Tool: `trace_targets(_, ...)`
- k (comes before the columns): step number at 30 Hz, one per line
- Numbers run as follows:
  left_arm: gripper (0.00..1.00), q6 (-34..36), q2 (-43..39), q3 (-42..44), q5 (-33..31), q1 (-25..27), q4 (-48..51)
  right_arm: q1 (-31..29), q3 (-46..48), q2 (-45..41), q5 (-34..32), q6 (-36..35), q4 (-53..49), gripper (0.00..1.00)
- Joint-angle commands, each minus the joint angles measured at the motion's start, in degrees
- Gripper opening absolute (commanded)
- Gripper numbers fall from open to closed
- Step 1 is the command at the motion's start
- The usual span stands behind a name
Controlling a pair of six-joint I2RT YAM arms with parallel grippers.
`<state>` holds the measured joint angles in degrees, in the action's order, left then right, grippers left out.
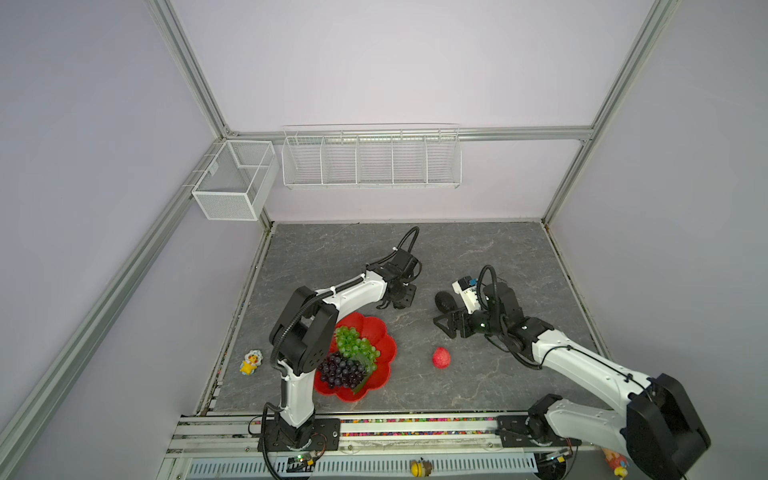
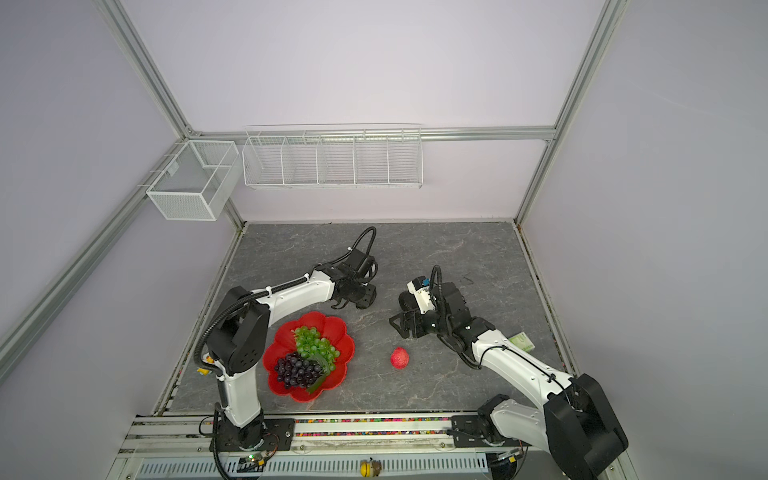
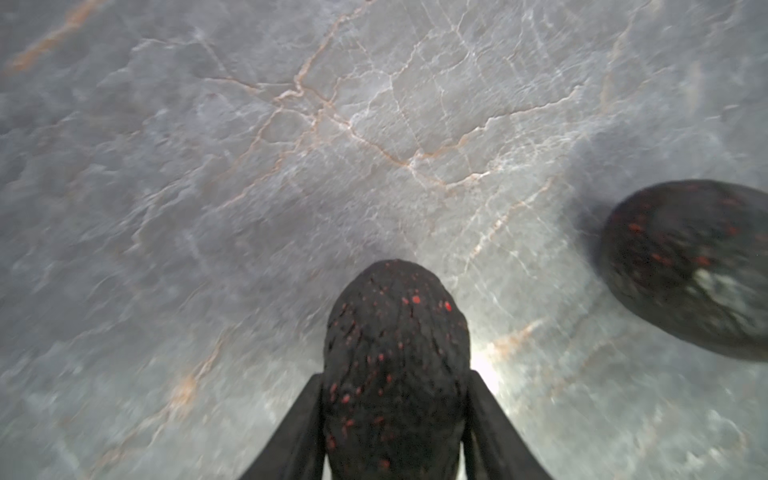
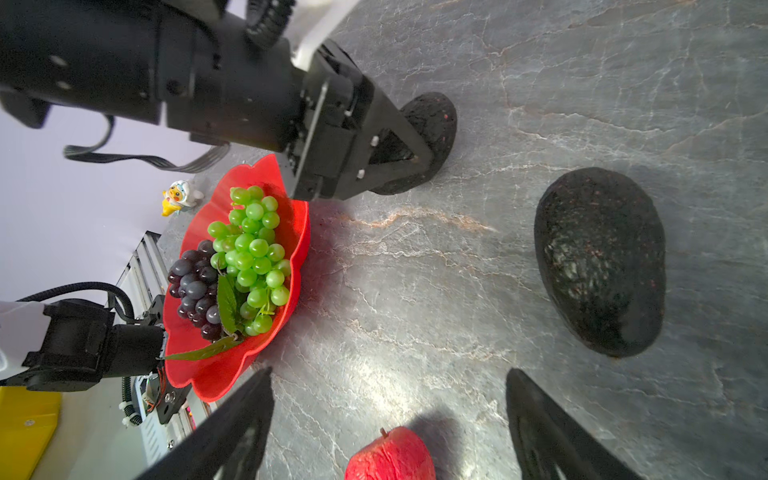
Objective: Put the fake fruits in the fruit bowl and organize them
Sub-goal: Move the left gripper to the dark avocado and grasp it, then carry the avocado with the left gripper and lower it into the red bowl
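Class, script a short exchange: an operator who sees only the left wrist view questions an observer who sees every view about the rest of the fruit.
Operator: My left tool grips an avocado. What's in the bowl?
Observer: It holds green grapes and purple grapes.
Operator: Any other kind of fruit outside it?
Observer: Yes, one red fruit lies on the table, to the right of the bowl in both top views.

No text, label, brand or number can be read anywhere. A greenish printed slip (image 2: 523,343) lies on the tabletop (image 2: 374,257), its print too small to make out.
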<state>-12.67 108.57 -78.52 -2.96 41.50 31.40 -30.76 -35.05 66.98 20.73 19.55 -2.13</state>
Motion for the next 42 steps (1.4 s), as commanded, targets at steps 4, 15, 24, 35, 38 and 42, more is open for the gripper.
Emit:
trace_targets(4,0.32,-7.1,-11.1,5.6,-1.1,-0.4,0.9,0.3,-0.1,-2.5,1.0,0.0,-1.2,0.88)
trace_targets(15,0.31,-20.7,-34.7,26.9,0.4,3.8,7.2,-4.3,-0.6,-4.2,8.8,-3.8,1.9,0.88)
trace_targets(24,0.3,-24.4,-36.8,32.5,1.3,6.6,7.4,-13.7,-2.7,1.2,8.7,-1.9,8.2,0.88)
trace_targets(35,0.51,-24.2,-37.7,34.1,0.2,6.8,6.9,-13.9,-2.8,-0.5,5.6,-4.3,3.8,0.88)
trace_targets(38,0.54,-24.0,-38.8,33.3,-0.4,6.9,7.7,-13.8,-2.8,-0.3,5.5,-4.4,3.9,0.88)
trace_targets(42,0.59,-23.5,-40.1,31.5,-1.7,6.9,9.7,-13.5,-2.4,-0.4,4.1,-3.6,4.2,0.88)
